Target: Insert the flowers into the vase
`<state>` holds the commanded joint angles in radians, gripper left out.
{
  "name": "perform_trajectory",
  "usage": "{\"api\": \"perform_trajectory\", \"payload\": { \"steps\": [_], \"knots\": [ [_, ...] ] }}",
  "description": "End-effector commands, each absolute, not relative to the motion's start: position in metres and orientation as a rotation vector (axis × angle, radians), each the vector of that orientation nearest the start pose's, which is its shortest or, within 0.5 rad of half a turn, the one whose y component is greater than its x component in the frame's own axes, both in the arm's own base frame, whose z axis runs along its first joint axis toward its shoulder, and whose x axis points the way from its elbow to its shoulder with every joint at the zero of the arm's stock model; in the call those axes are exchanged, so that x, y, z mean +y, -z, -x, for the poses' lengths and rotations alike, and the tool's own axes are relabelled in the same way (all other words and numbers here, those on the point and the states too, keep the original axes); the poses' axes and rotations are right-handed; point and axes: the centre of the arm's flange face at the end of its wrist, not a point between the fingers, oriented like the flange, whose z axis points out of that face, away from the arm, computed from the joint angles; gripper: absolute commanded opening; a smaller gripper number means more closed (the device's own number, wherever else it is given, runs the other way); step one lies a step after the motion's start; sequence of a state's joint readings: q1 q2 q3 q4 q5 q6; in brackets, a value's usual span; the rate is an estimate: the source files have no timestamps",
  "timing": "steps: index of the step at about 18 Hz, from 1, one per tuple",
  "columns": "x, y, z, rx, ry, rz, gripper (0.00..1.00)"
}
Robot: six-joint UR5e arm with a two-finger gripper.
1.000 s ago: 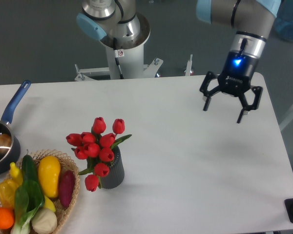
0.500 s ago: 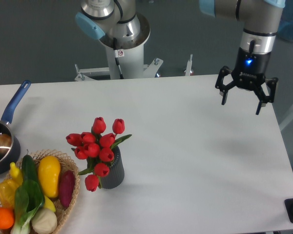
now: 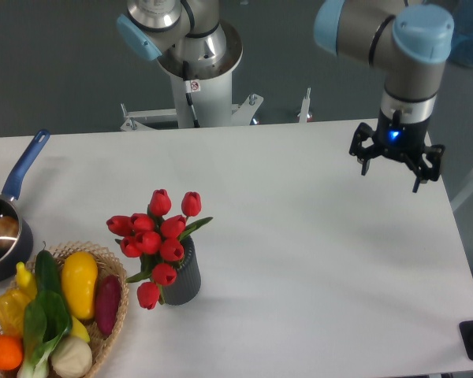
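The flowers (image 3: pixel 158 236), a bunch of red tulips with green leaves, stand in the vase (image 3: pixel 184 278), a dark grey ribbed cylinder left of the table's middle. One bud droops over the vase's left side. My gripper (image 3: pixel 390 179) hangs open and empty above the table's far right edge, well away from the vase.
A wicker basket (image 3: pixel 110 264) of vegetables sits at the front left corner, just left of the vase. A blue-handled saucepan (image 3: pixel 8 228) is at the left edge. The arm's base (image 3: pixel 195 63) stands behind the table.
The gripper has moved right and down toward the far right edge, staying open. The flowers and vase have not moved.
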<state>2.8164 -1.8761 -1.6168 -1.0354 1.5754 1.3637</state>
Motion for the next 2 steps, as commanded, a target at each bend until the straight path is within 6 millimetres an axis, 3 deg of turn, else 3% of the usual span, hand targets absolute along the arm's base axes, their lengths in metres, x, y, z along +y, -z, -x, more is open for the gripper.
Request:
{"api": "perform_trajectory", "payload": {
  "steps": [2],
  "knots": [
    [0.3216, -0.3525, 0.5381, 0.181, -0.277, 3.080, 1.00]
  ]
}}
